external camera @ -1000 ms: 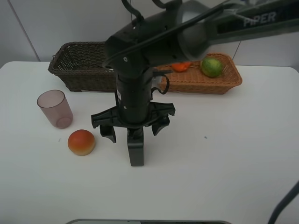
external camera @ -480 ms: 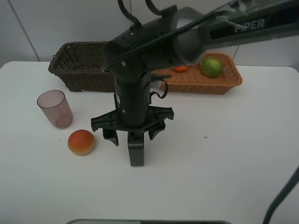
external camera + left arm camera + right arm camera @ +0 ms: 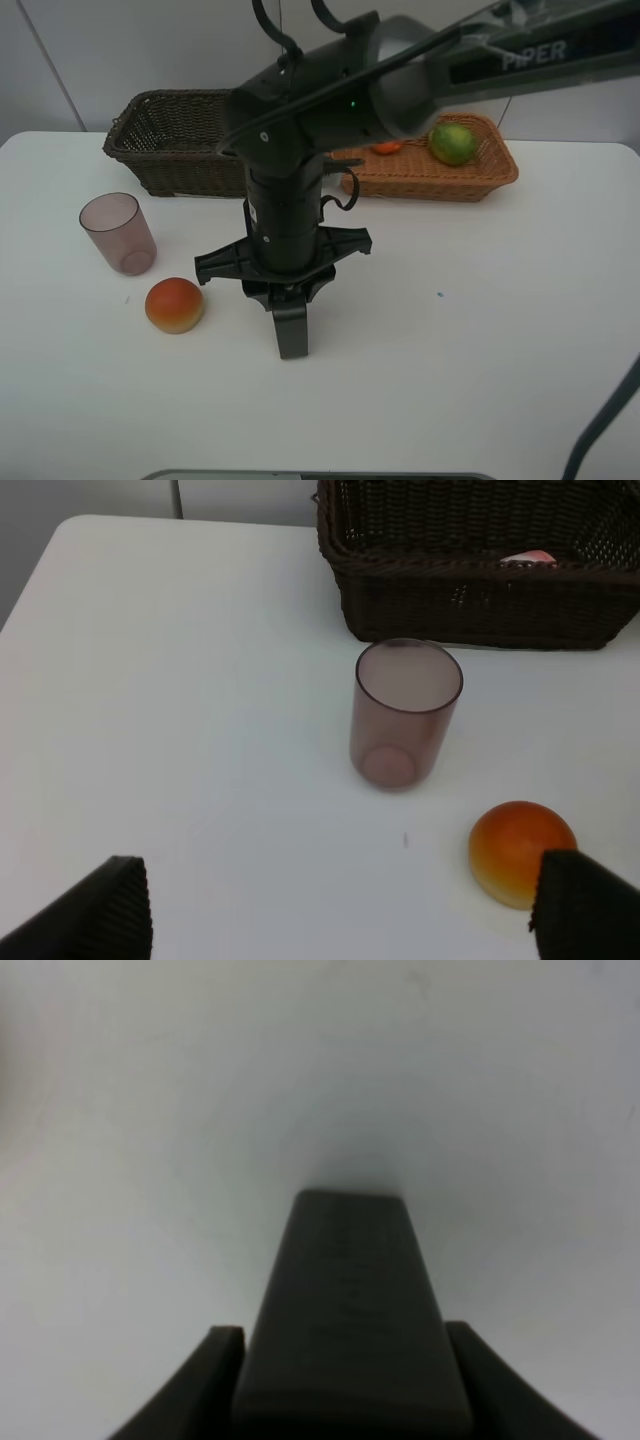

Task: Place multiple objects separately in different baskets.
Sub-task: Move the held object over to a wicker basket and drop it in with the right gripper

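Observation:
My right gripper [image 3: 285,295] points straight down at the table's middle, its fingers [image 3: 222,1360] pressed on both sides of the black rectangular bottle [image 3: 291,330] [image 3: 350,1310], which stands upright on the table. To its left sit the red-orange round fruit [image 3: 174,304] [image 3: 520,848] and the upright purple cup [image 3: 118,233] [image 3: 405,712]. The dark brown basket [image 3: 165,140] [image 3: 470,600] holds a pink white-capped bottle [image 3: 528,558]. The light tan basket [image 3: 440,180] holds the green lime [image 3: 453,142] and the orange [image 3: 388,147]. My left gripper [image 3: 340,920] is open, hovering near the cup and fruit.
The white table [image 3: 500,330] spreads wide to the right of and in front of the bottle. The right arm's bulky body [image 3: 320,100] hides part of both baskets. A white wall rises behind the baskets.
The right gripper's fingers have closed inward from wide open onto the black bottle. The arm lowered slightly. Cup, fruit and baskets have stayed in place.

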Controlling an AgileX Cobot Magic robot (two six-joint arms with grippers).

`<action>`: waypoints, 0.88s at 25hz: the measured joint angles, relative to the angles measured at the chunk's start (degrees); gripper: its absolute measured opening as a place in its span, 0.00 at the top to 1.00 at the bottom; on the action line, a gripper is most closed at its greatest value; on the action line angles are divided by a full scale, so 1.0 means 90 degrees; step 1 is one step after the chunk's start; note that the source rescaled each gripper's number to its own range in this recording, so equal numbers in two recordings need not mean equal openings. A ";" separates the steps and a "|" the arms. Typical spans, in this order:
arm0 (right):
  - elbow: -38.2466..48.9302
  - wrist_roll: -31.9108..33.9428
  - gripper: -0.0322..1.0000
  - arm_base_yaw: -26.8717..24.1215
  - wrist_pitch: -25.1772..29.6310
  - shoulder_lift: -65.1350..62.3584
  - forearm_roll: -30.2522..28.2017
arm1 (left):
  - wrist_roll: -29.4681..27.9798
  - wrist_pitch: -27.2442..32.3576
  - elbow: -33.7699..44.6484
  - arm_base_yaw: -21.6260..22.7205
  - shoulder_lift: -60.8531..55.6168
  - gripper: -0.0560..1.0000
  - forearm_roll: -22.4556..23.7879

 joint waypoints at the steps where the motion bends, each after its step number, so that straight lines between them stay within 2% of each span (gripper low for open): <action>1: 0.0000 0.0000 0.85 0.0000 0.0000 0.0000 0.0000 | 0.0000 0.0000 0.0000 0.0000 0.0000 0.02 0.0000; 17: 0.0000 -0.0019 0.85 0.0000 0.0060 0.0000 -0.0006 | 0.0000 0.0000 0.0000 0.0000 0.0000 0.02 0.0006; 22: -0.0246 -0.0327 0.85 -0.0023 0.0380 -0.0226 -0.0094 | 0.0000 0.0000 0.0000 0.0000 0.0000 0.02 0.0006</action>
